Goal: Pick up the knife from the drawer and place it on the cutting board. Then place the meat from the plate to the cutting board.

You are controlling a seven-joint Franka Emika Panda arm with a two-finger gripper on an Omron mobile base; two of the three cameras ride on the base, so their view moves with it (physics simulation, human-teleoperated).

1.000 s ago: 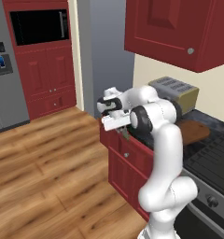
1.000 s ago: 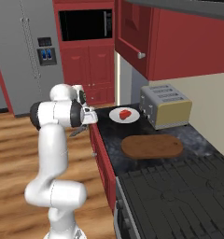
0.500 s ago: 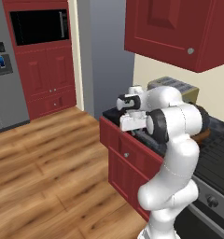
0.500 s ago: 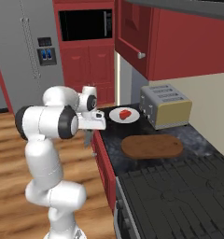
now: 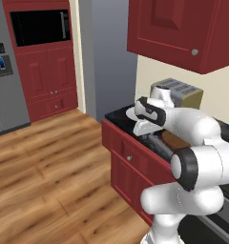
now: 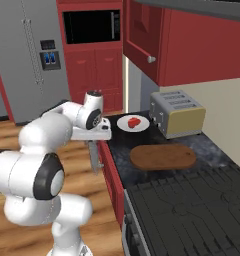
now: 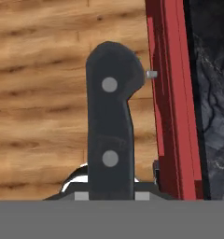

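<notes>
Currently the tool (image 6: 94,146) is pinched on the knife (image 6: 95,159), holding it by the black handle (image 7: 109,126). Hand view: handle runs straight up the view, two rivets showing, butt end farthest out, fingertips hidden under the bottom edge. Right base view: knife is held about level below the tool, blade pointing toward the robot's base, just outside the red cabinet front.

Handling guess: stiff, light, thin. Smooth handle could twist in the grip if bumped, so hold mid-handle. Can't tell from these views which way the flat of the blade lies, or whether the fingers are across the flat sides or the narrow edges.

Drawer (image 5: 130,151) sits just beside the tool, front panel with small knob (image 5: 129,157); it looks slightly pulled out in the left base view.

Cutting board (image 6: 163,156) lies on the dark countertop (image 6: 217,150), bare, long axis running left to right in the right base view. Plate (image 6: 133,123) is behind it, near the toaster (image 6: 177,113), with the meat (image 6: 134,121) on it.

Knife already about level, ready to go on the board. Meat step not yet done.
</notes>
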